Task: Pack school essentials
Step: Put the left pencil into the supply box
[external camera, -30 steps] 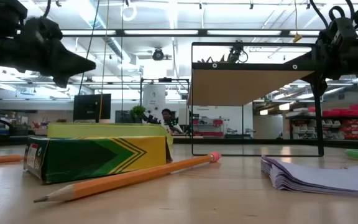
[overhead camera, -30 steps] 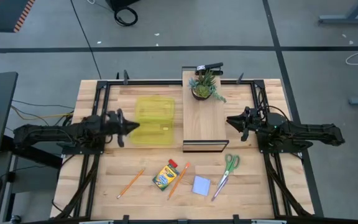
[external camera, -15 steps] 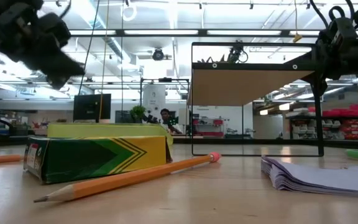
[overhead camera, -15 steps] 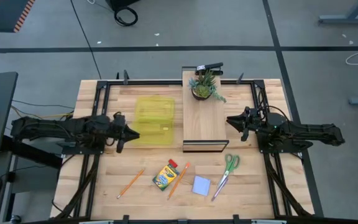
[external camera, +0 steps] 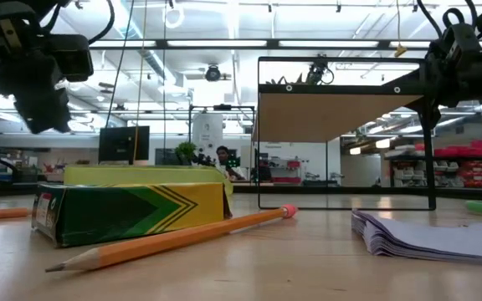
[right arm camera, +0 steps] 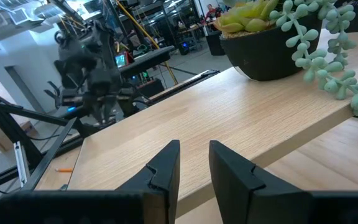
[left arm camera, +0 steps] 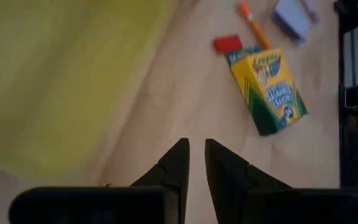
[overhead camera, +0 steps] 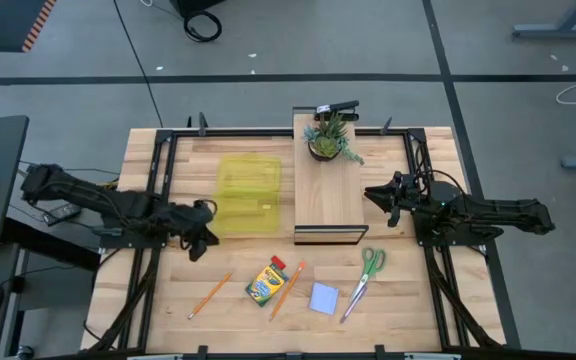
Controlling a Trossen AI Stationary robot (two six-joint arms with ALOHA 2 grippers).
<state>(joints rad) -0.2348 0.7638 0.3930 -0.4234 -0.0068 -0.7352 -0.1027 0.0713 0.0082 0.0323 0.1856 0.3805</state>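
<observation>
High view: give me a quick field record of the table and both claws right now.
left claw: pointing down beside the yellow case, fingers nearly closed, empty
right claw: waiting at the raised wooden shelf, narrow gap, empty
crayon box: flat on table, front centre
pencils: one left of the crayon box, one right of it
sticky-note pad: beside the scissors
plant: on the shelf
packed: nothing yet

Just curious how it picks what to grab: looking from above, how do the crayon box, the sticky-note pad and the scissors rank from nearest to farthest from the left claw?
From the left claw, in the high view:
1. Crayon box, toward the table's front middle.
2. Sticky-note pad, farther right at the front.
3. Scissors, farthest right, nearer the right arm.
</observation>
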